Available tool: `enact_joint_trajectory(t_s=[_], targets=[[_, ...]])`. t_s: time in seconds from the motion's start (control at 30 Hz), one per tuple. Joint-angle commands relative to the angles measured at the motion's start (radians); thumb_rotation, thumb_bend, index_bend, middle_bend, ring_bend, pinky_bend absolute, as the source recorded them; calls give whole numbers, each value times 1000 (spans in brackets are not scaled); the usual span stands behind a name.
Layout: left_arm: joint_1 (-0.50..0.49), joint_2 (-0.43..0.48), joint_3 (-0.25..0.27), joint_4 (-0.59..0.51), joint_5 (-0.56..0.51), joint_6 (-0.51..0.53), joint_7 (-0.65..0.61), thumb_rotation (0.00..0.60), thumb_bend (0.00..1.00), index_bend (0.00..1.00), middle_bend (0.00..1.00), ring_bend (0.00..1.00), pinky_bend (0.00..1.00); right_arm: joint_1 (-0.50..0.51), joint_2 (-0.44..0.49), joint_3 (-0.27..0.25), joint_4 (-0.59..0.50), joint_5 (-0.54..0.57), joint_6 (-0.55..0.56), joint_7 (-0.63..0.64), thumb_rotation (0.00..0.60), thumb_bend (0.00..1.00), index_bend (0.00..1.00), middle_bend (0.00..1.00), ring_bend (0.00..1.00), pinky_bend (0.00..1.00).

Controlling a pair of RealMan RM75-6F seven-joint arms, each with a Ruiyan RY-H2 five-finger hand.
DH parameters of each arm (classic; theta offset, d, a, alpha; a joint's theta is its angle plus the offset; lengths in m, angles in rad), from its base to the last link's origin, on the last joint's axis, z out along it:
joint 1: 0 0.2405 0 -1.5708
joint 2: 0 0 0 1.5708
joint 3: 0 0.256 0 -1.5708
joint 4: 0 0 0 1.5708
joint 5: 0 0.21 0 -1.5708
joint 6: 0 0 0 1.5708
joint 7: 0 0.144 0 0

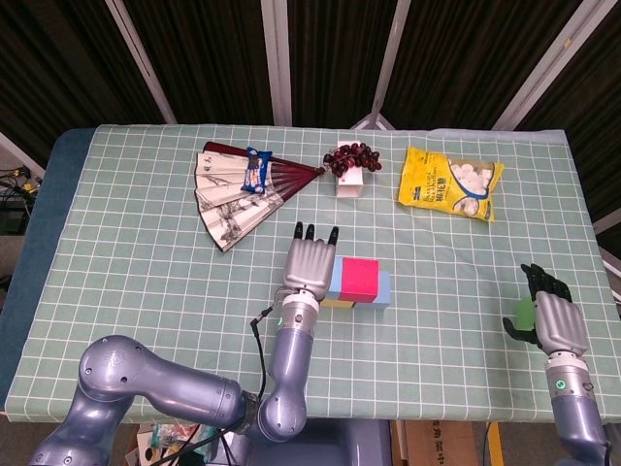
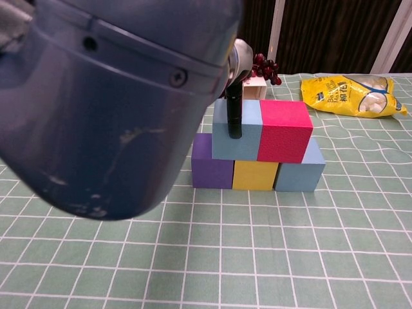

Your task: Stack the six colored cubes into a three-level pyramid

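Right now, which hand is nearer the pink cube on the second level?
Left. The left hand rests against the cube stack, beside the pale-blue cube next to the pink one. The right hand is far off near the table's right edge, holding a green cube.
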Motion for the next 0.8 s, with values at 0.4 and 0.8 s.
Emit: enact_joint_trajectory(t_s=[0.4, 0.8], targets=[[8, 6, -2, -12, 1, -3, 2, 600, 196, 0, 234, 60, 63, 0, 1, -1, -1, 0, -1, -1, 600, 336, 0, 0, 0, 0], [30, 27, -5, -55, 26, -16, -31, 600, 62, 0, 53, 0, 22, 1, 5, -4, -2, 1, -6, -5, 600, 336, 0, 0, 0, 0]])
